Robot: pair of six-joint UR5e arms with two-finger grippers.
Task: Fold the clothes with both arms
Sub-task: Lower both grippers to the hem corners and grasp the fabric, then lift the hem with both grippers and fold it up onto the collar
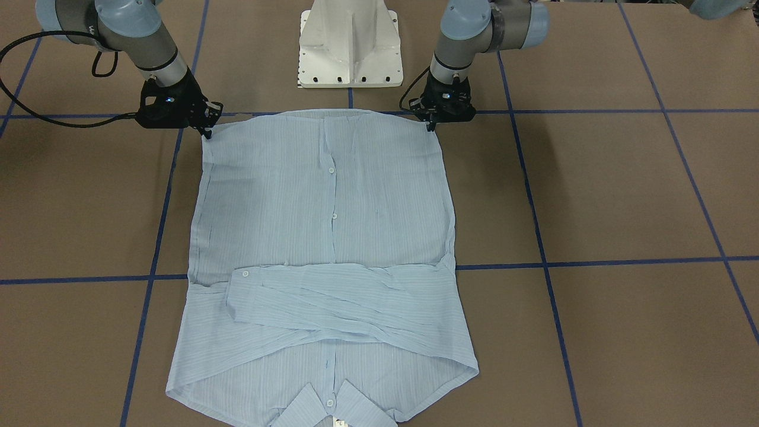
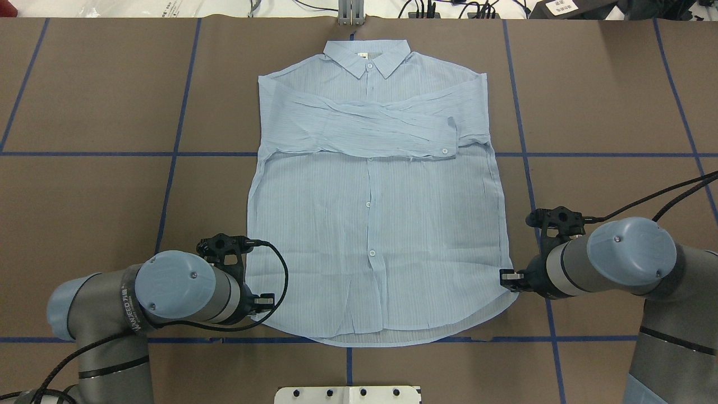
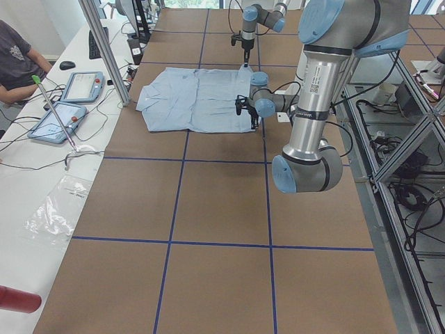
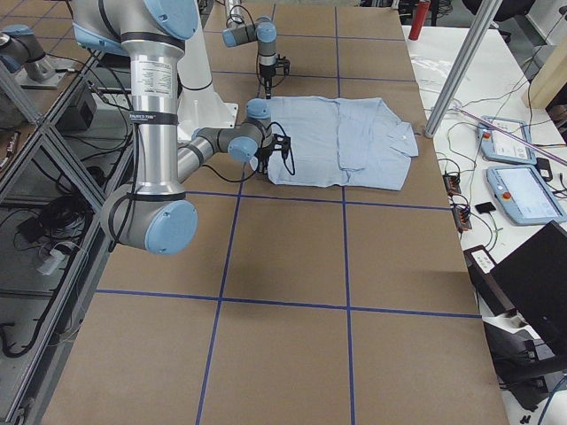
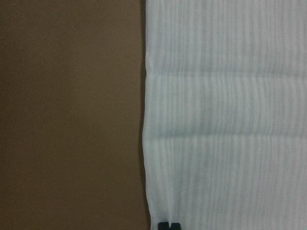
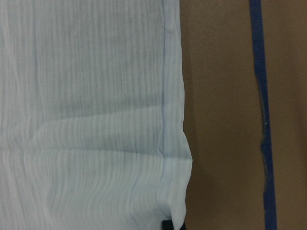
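While the shirt (image 2: 370,224) lies spread flat and front-up on the brown table (image 2: 112,196), its hem is the end nearest the robot. Both grippers sit at that end, one on each bottom corner. The collar (image 2: 367,59) points away from the robot, close to the table's far edge. Both sleeves (image 2: 364,126) are folded across the chest, and a buttoned cuff (image 2: 447,143) lies on top toward the robot's right.

The left gripper (image 2: 267,301) meets the hem corner on the robot's left. The right gripper (image 2: 506,276) meets the opposite corner, slightly farther from the robot. The shirt's side edges run fairly straight from those corners toward the shoulders.

Bare table stretches wide on both sides of the cloth. A blue tape line (image 2: 174,146) passes just outside the left edge, and another passes just beyond the right gripper. The curved hem lies over part of the cross line in front of the white pedestal base (image 1: 350,53).

In the left wrist view the fingertips (image 5: 169,225) are pressed together with no gap, right on the fabric's edge, pinching it. In the right wrist view the cloth's corner runs down into the dark tip at the bottom of the frame. In the front view that gripper tapers to a closed point on the corner, so it too grips the shirt.
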